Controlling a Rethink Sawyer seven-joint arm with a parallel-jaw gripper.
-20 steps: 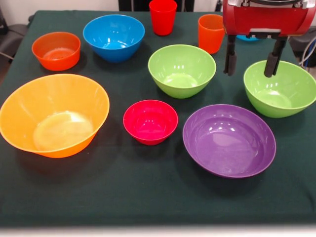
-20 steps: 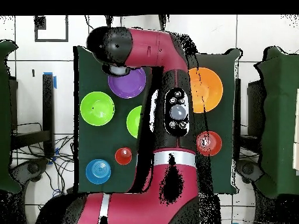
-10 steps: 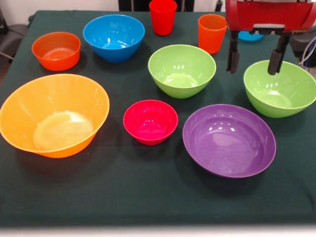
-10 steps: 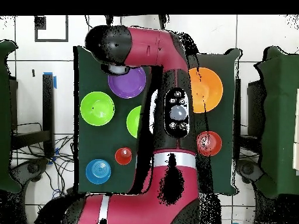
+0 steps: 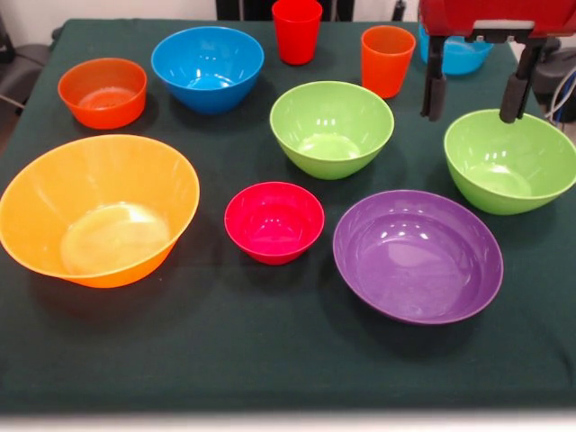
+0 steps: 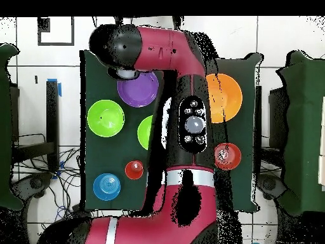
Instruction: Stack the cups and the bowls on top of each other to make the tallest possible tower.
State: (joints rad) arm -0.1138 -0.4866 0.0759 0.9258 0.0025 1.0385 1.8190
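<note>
Nothing stacked yet; every bowl and cup resting separately on the dark green table (image 5: 270, 360).

Front view:
- Gripper (image 5: 474, 90) hanging high above the purple bowl beside the right-hand lime green bowl (image 5: 509, 162), near the table's right edge. Fingers (image 5: 434, 90) spread wide, gripping nothing, tips clear of the bowl.
- Second lime green bowl (image 5: 331, 128) near the table's middle, well apart from the first.
- Wide purple bowl (image 5: 418, 256) toward the near right, just beside the right-hand green bowl; touching or not, cannot tell.
- Small crimson bowl (image 5: 274, 221) between the purple bowl and the big orange bowl (image 5: 97, 209), which sits by the left edge.
- Small orange bowl (image 5: 103, 92) toward the far left corner, with a blue bowl (image 5: 208, 67) beside it.
- Red cup (image 5: 297, 30) upright at the far edge; orange cup (image 5: 385, 59) upright just beside the middle green bowl's far side.
- Second blue bowl (image 5: 457, 54) at the far right, partly hidden behind the gripper's red housing.

Overhead view:
- Red and black arm (image 6: 190, 121) reaching across the table's middle, covering part of one green bowl and other pieces.
- Purple bowl, one green bowl, big orange bowl, one blue bowl and the orange cup visible around the arm.
</note>
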